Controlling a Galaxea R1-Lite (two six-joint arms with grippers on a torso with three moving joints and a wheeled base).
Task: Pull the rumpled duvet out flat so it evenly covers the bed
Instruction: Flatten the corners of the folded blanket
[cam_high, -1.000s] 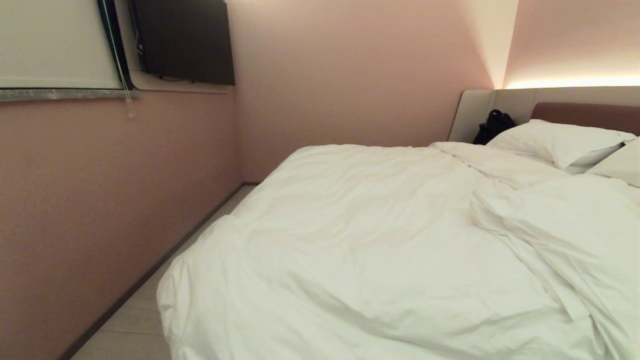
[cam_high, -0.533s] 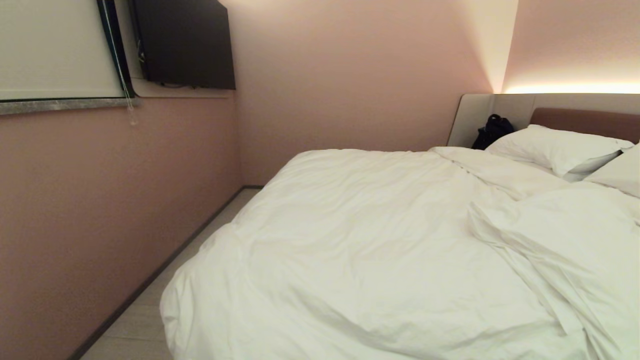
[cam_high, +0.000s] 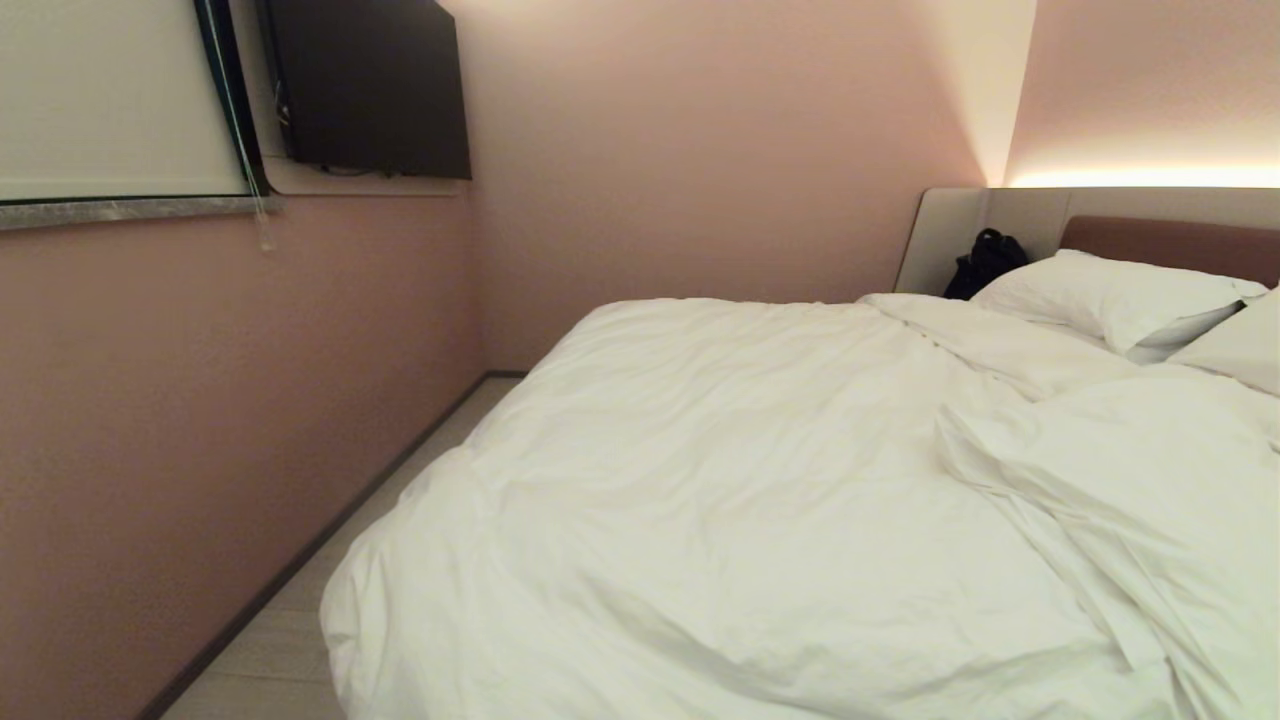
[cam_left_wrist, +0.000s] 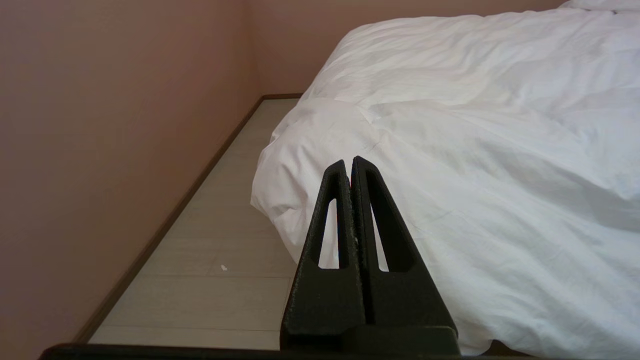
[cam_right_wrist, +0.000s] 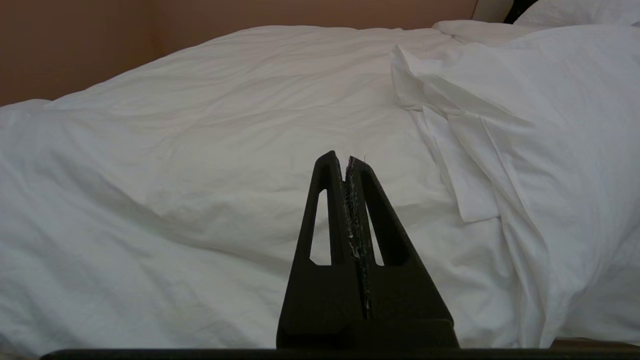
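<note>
The puffy white duvet (cam_high: 720, 480) lies wrinkled over the bed, whose mauve headboard (cam_high: 1170, 238) shows at the far right. A folded-back flap of the duvet (cam_high: 1130, 450) is bunched on the right, and its near left corner (cam_left_wrist: 295, 165) hangs over the bed's edge toward the floor. Neither arm shows in the head view. My left gripper (cam_left_wrist: 350, 161) is shut and empty, short of that hanging corner. My right gripper (cam_right_wrist: 345, 159) is shut and empty, facing the duvet (cam_right_wrist: 225, 150) left of the folded flap (cam_right_wrist: 500, 110).
Two white pillows (cam_high: 1110, 290) lie at the headboard, with a black bag (cam_high: 985, 262) beside them. A pink wall (cam_high: 200, 420) runs along the left, leaving a narrow strip of pale floor (cam_left_wrist: 210, 250) beside the bed. A dark screen (cam_high: 365, 85) hangs on the wall.
The whole head view has shifted slightly downward in the picture since a second ago, so the camera moved. The duvet and both grippers look unchanged.
</note>
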